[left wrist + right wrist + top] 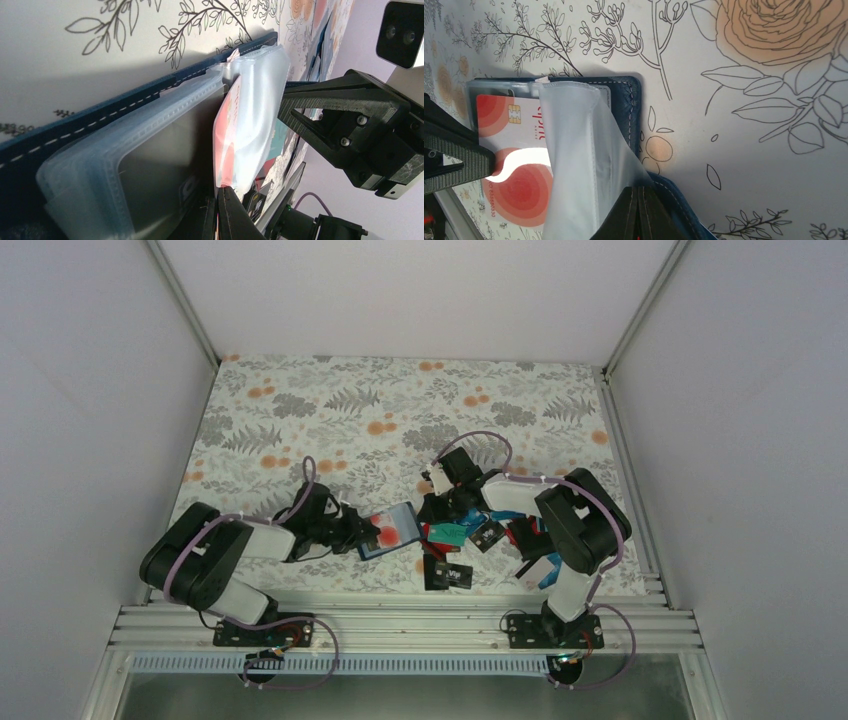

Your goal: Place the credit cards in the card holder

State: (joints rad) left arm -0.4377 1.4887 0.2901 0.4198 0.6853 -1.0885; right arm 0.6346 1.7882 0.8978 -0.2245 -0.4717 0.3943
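Two robot arms meet low over a floral-patterned counter [300, 410]. Between them, near the front middle of the counter, lies the card holder [400, 525], a navy wallet with white stitching. It is open, so its clear plastic sleeves show.

The left pincer [362, 536] has its fingers together, clamped on the edge of a red and white card [519, 150]. This card has a small gold chip and sits among the sleeves, against the holder.

The right pincer [432, 508] comes in from the opposite side. It is also pressed together, pinching one clear sleeve [574, 150] and holding it raised away from the others, above the card's face.

Other credit cards [448, 534] lie scattered just to the right of the holder, partly under the right arm [575, 520]. They are teal, black, red, blue and pale, and several overlap. Some sit close to the counter's front edge.
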